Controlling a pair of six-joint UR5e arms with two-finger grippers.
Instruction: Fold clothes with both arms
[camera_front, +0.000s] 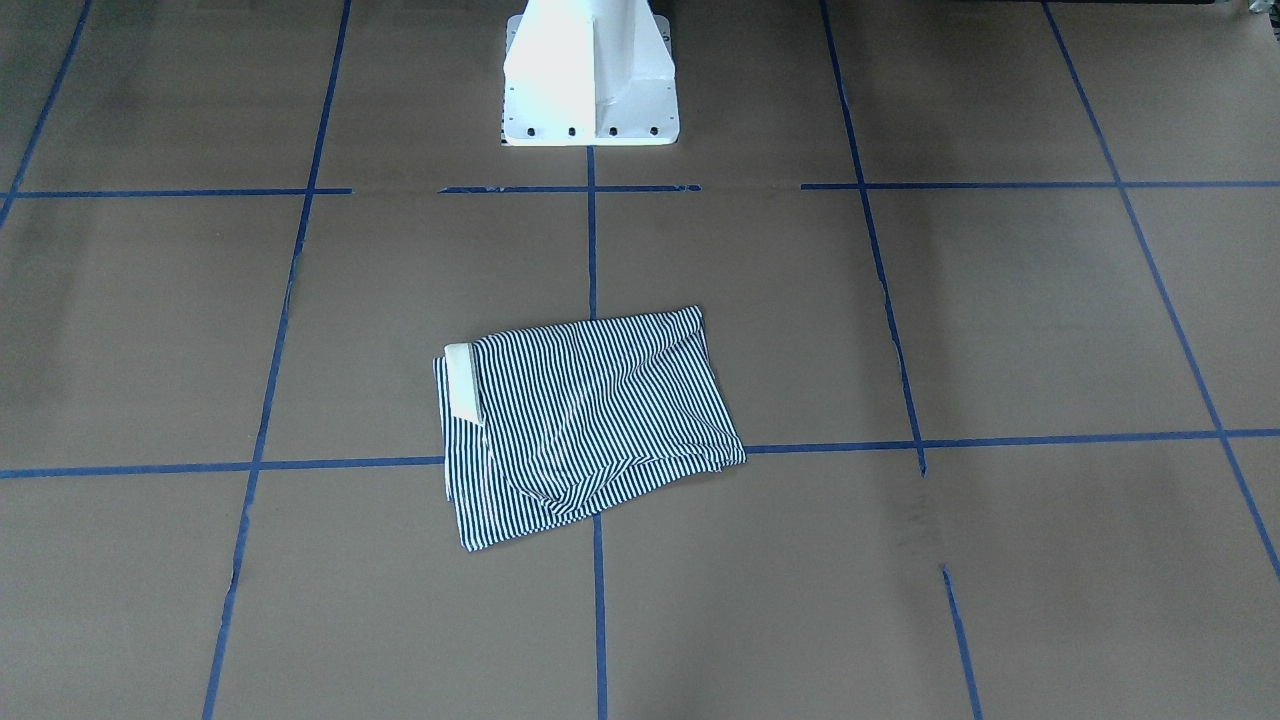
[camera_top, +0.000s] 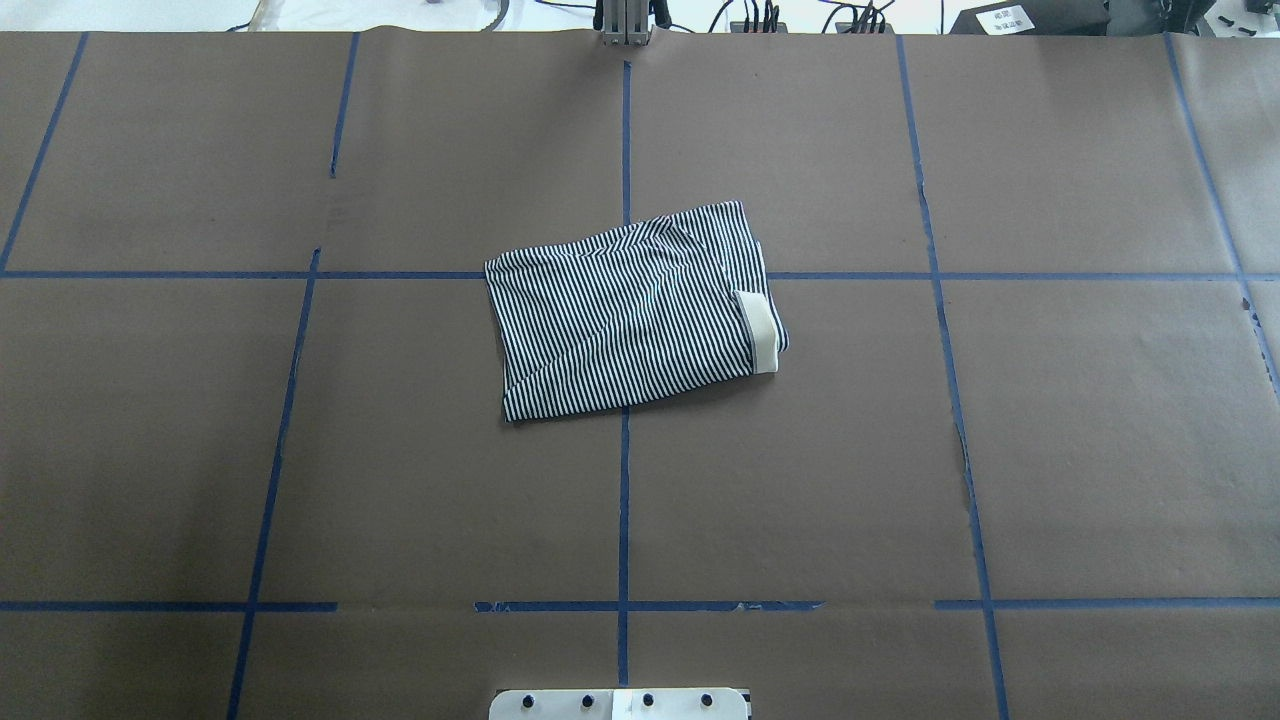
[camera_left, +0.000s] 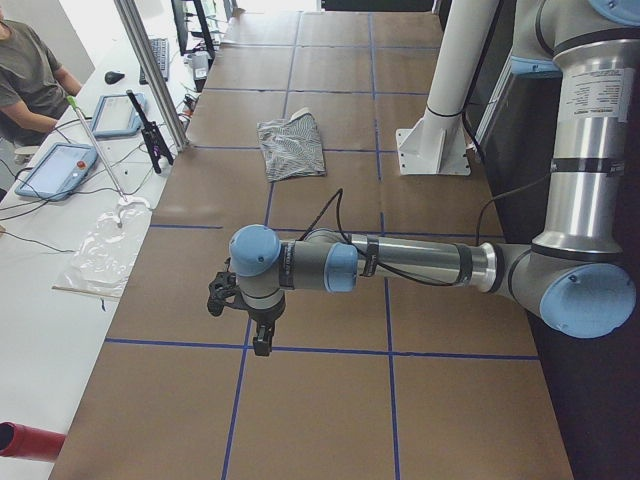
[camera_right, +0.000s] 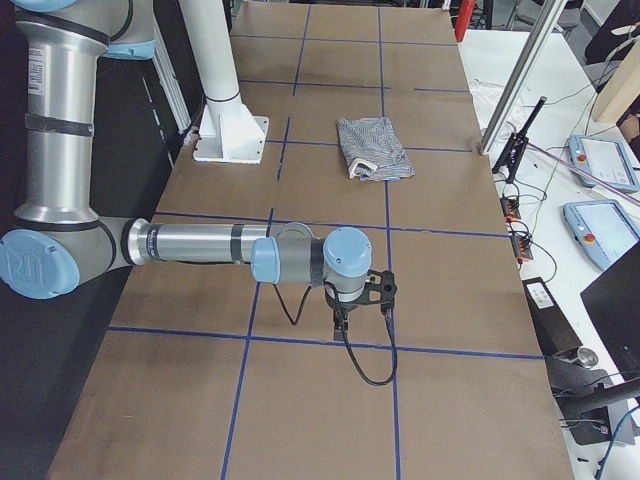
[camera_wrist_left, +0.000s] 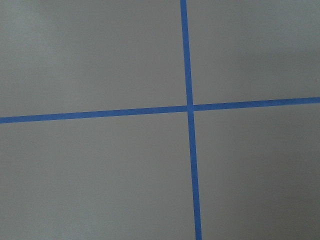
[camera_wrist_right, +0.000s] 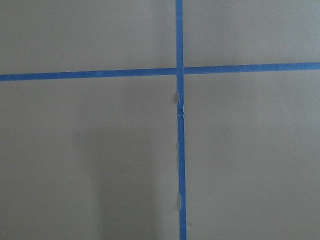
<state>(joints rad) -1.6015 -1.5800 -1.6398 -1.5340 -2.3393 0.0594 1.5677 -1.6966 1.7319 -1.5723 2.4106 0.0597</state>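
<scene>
The striped polo shirt (camera_front: 585, 420) lies folded into a compact rectangle at the middle of the brown table, its cream collar (camera_top: 760, 330) showing at one end. It also shows in the side views (camera_left: 292, 148) (camera_right: 372, 148). Neither arm touches it. The left arm reaches out low over the table end, and its gripper (camera_left: 262, 340) points down far from the shirt. The right gripper (camera_right: 340, 315) hangs likewise at the opposite end. Whether either is open or shut I cannot tell. Both wrist views show only brown paper and blue tape lines.
The white pedestal base (camera_front: 590, 90) stands behind the shirt. Blue tape (camera_top: 624, 450) divides the table into squares. A side bench holds tablets (camera_left: 60, 168) and cables, with a person (camera_left: 30, 70) seated there. A metal post (camera_left: 150, 70) rises at the table's edge.
</scene>
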